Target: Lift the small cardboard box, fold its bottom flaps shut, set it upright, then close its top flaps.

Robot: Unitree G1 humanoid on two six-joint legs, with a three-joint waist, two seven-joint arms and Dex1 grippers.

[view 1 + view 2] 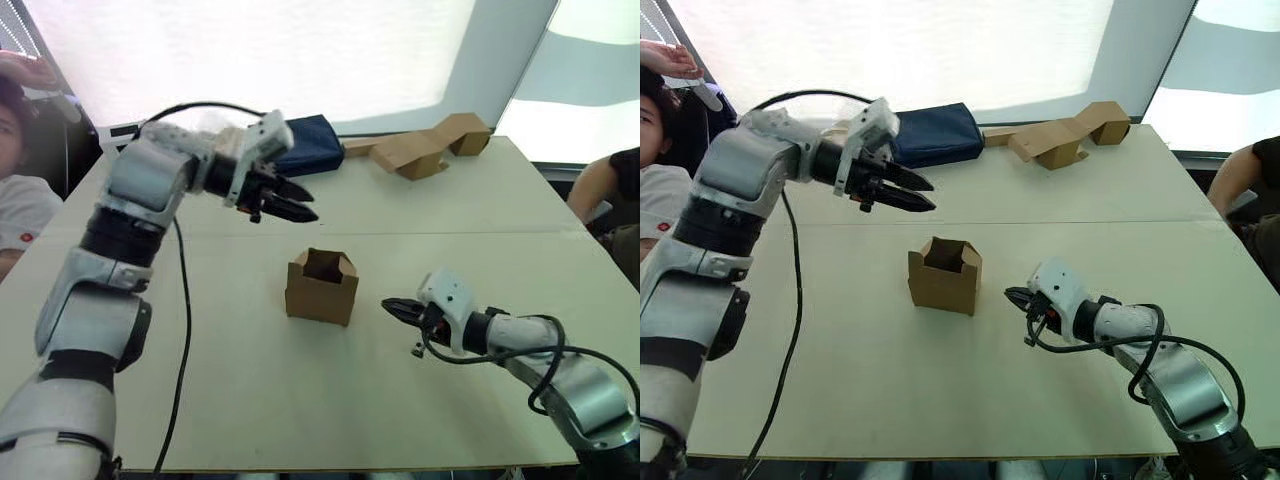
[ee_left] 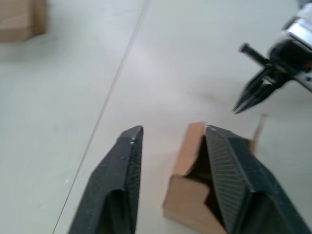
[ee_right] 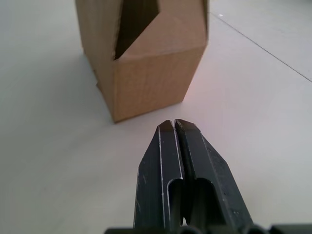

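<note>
One plain unmarked small cardboard box (image 1: 321,288) upright on table (image 1: 300,400), top flaps (image 1: 325,263) raised

Left gripper (image 1: 300,202) hovers raised behind the box (image 1: 321,287), fingers parted; right gripper (image 1: 390,306) sits low beside it, fingers pressed together.

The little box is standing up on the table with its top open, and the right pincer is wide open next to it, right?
Not quite. The right pincer is shut, its two fingers pressed together in the right wrist view. The little box does stand upright on the table, top open.
</note>
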